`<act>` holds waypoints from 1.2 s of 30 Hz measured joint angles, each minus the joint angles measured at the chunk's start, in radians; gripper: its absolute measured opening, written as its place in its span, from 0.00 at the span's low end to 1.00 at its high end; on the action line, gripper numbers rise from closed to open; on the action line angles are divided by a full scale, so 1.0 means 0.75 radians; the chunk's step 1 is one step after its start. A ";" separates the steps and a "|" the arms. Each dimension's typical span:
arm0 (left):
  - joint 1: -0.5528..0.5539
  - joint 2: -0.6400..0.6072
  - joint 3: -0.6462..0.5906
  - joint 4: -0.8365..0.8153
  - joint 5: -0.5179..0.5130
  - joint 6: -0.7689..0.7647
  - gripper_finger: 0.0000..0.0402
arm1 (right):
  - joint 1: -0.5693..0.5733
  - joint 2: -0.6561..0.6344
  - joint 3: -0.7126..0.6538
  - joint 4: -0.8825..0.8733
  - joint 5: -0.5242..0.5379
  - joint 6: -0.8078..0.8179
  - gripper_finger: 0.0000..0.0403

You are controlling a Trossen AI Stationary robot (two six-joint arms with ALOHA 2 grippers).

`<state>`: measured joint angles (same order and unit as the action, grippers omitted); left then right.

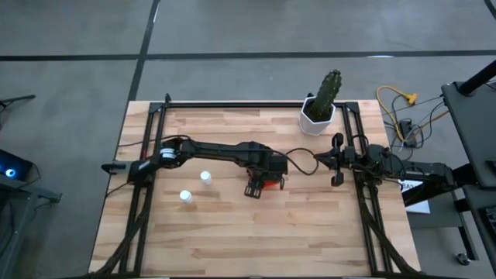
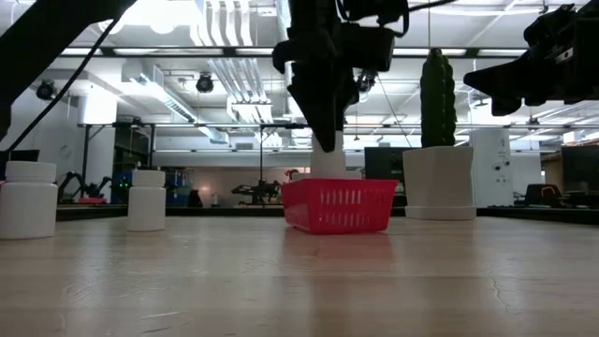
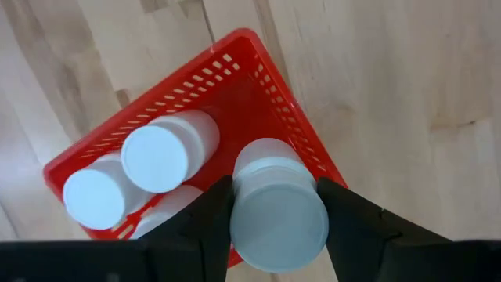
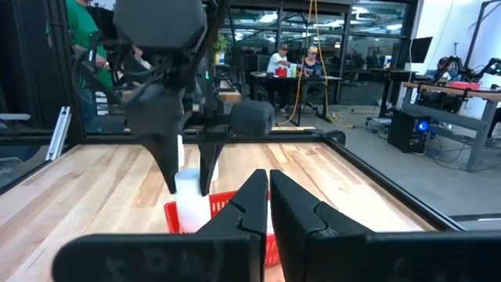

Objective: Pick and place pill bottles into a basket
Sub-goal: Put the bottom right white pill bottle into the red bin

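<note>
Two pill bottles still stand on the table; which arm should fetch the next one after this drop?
Left. The left gripper holds a pill bottle over the red basket, and the two loose bottles stand on its side. The right gripper, shut, waits by the cactus pot, farther away.

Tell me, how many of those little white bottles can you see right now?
6. Two stand loose on the table: one and another. Three lie in the red basket. The left gripper holds one over the basket. Others may be hidden.
</note>
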<state>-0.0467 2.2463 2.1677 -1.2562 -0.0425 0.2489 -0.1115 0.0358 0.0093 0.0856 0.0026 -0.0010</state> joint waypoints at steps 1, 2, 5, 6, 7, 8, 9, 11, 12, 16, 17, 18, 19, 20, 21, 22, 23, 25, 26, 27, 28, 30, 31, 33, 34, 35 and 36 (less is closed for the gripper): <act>0.000 0.010 0.000 0.003 0.000 0.000 0.37 | 0.000 0.000 0.000 0.000 0.000 0.001 0.02; 0.000 0.014 0.000 0.004 0.001 0.000 0.37 | 0.000 0.000 0.000 0.000 0.000 0.000 0.02; 0.000 0.014 -0.018 0.008 0.002 -0.003 0.37 | 0.000 0.000 0.000 0.000 0.000 0.001 0.02; 0.000 0.014 -0.022 0.011 0.004 -0.005 0.37 | 0.000 0.000 0.000 0.000 0.000 0.000 0.02; 0.000 0.014 -0.028 0.011 0.005 -0.009 0.37 | 0.000 0.000 0.000 0.000 0.000 0.001 0.02; 0.000 0.014 -0.034 0.010 0.006 -0.011 0.37 | 0.000 0.000 0.000 0.000 0.000 0.001 0.02; 0.000 0.014 -0.039 0.010 0.006 -0.017 0.37 | 0.000 0.000 0.000 0.000 0.000 0.000 0.02; 0.000 0.014 -0.044 0.009 0.010 -0.042 0.37 | 0.000 0.000 0.000 0.000 0.000 0.000 0.02; 0.000 0.014 -0.045 0.007 0.012 -0.046 0.37 | 0.000 0.000 0.000 0.000 0.000 0.000 0.02; 0.000 0.014 -0.049 -0.017 0.014 -0.073 0.37 | 0.000 0.000 0.000 0.000 0.000 0.001 0.02; 0.000 0.014 -0.050 -0.017 0.014 -0.080 0.37 | 0.000 0.000 0.000 0.000 0.000 0.001 0.02; 0.000 0.014 -0.051 -0.020 0.014 -0.080 0.37 | 0.000 0.000 0.000 0.000 0.000 0.001 0.02; 0.000 0.014 -0.052 -0.029 0.014 -0.081 0.37 | 0.000 0.000 0.000 0.000 0.000 0.000 0.02; 0.000 0.014 -0.053 -0.035 0.015 -0.083 0.37 | 0.000 0.000 0.000 0.000 0.000 0.000 0.02; 0.000 0.014 -0.054 -0.038 0.015 -0.090 0.37 | 0.000 0.000 0.000 0.000 0.000 0.000 0.02; 0.000 0.014 -0.054 -0.043 0.015 -0.100 0.37 | 0.000 0.000 0.000 0.000 0.000 0.000 0.02; 0.000 0.014 -0.054 -0.056 0.015 -0.112 0.37 | 0.000 0.000 0.000 0.000 0.000 0.000 0.02; 0.000 0.014 -0.055 -0.077 0.015 -0.116 0.37 | 0.000 0.000 0.000 0.000 0.000 0.000 0.02; 0.000 0.014 -0.055 -0.081 0.015 -0.117 0.37 | 0.000 0.000 0.000 0.000 0.000 0.000 0.02; 0.000 0.014 -0.055 -0.092 0.015 -0.125 0.37 | 0.000 0.000 0.000 0.000 0.000 0.001 0.02; -0.001 0.014 -0.055 -0.104 0.015 -0.140 0.37 | 0.000 0.000 0.000 0.000 0.000 0.000 0.02; -0.001 0.014 -0.055 -0.117 0.016 -0.158 0.37 | 0.000 0.000 0.000 0.000 0.000 0.001 0.02; -0.001 0.014 -0.055 -0.130 0.016 -0.168 0.37 | 0.000 0.000 0.000 0.000 0.000 0.000 0.02; -0.001 0.014 -0.057 -0.157 0.016 -0.185 0.37 | 0.000 0.000 0.000 0.000 0.000 0.000 0.02; -0.001 0.014 -0.060 -0.162 0.016 -0.187 0.37 | 0.000 0.000 0.000 0.000 0.000 0.000 0.02; -0.001 0.013 -0.064 -0.169 0.017 -0.192 0.37 | 0.000 0.000 0.000 0.000 0.000 0.000 0.02; -0.001 0.013 -0.065 -0.184 0.017 -0.200 0.37 | 0.000 0.000 0.000 0.000 0.000 0.000 0.02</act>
<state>-0.0471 2.2562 2.1190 -1.3946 -0.0295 0.0986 -0.1115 0.0357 0.0093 0.0857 0.0025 -0.0006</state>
